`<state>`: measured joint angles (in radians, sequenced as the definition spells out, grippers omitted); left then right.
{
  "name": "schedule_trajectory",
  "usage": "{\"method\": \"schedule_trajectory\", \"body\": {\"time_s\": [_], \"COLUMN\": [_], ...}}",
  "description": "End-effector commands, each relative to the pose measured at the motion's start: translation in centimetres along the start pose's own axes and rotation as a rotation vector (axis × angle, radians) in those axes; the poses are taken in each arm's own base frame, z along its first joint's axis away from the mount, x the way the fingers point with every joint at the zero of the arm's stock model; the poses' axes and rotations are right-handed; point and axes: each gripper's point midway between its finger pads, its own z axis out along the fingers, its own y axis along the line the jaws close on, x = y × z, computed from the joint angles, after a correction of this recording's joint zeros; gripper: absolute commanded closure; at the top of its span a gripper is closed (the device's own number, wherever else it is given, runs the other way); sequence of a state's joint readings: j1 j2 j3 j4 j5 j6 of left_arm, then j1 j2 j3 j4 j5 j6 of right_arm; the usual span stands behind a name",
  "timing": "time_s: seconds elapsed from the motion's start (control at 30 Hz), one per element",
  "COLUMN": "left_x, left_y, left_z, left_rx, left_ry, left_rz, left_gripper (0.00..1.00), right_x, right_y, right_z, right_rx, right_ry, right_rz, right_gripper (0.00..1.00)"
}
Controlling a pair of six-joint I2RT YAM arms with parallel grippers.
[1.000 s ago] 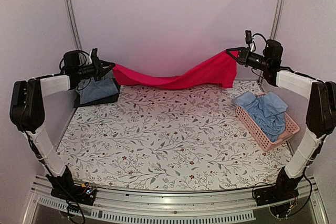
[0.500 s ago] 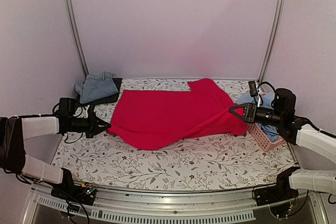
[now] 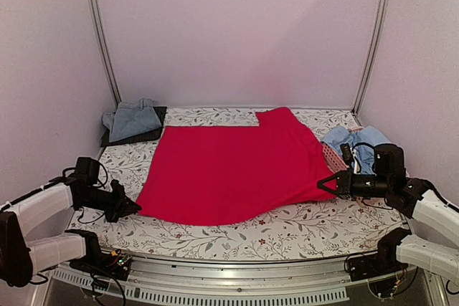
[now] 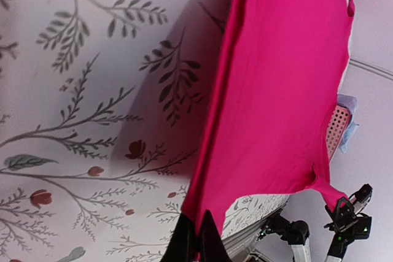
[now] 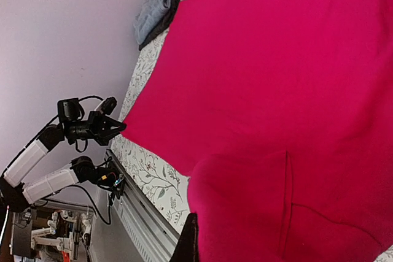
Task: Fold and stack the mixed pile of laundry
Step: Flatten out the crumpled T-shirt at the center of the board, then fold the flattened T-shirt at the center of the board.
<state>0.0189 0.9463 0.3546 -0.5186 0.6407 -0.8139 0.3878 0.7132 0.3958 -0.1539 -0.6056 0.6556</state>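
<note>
A soft, light-looking red garment [image 3: 229,170] lay spread nearly flat on the floral tablecloth [image 3: 237,238], its two near corners pinched by the closed left gripper [image 3: 134,209] and right gripper [image 3: 322,183]; such limp cloth would likely handle best by corners or hems.

You find the spread garment [image 3: 229,173] centred on the tablecloth [image 3: 287,231]; folded clothes [image 3: 133,121] lie behind-left, the basket [image 3: 328,153] right, holding a shirt [image 3: 361,137].

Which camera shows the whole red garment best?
Top external: the red garment lies spread out, every edge in frame. Left wrist shows it obliquely from one corner; right wrist fills with red, cropped at the frame's edges.
</note>
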Motion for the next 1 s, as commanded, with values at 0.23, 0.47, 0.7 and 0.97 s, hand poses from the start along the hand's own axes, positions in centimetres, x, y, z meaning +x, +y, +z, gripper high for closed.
{"method": "schedule_trajectory", "body": {"time_s": [0.23, 0.47, 0.7, 0.97], "left_x": [0.2, -4.3, -8.5, -12.1], "left_y": [1.4, -2.5, -4.7, -5.4], "left_z": [-2.6, -2.5, -0.1, 3.9], "left_rx": [-0.168, -0.150, -0.159, -0.190], "left_ry": [-0.038, -0.068, -0.024, 0.030], "left_rz": [-0.168, -0.090, -0.028, 0.024], "left_gripper": [1.00, 1.00, 1.00, 1.00], "right_x": [6.6, 1.4, -2.6, -5.6], "right_y": [-3.2, -2.7, -4.7, -9.1], "right_z": [-0.2, 1.5, 4.8, 6.3], "right_rx": [0.172, 0.258, 0.351, 0.419], "right_ry": [0.203, 0.155, 0.208, 0.228], "right_rz": [0.282, 0.131, 0.018, -0.005], "right_gripper": [1.00, 1.00, 1.00, 1.00]}}
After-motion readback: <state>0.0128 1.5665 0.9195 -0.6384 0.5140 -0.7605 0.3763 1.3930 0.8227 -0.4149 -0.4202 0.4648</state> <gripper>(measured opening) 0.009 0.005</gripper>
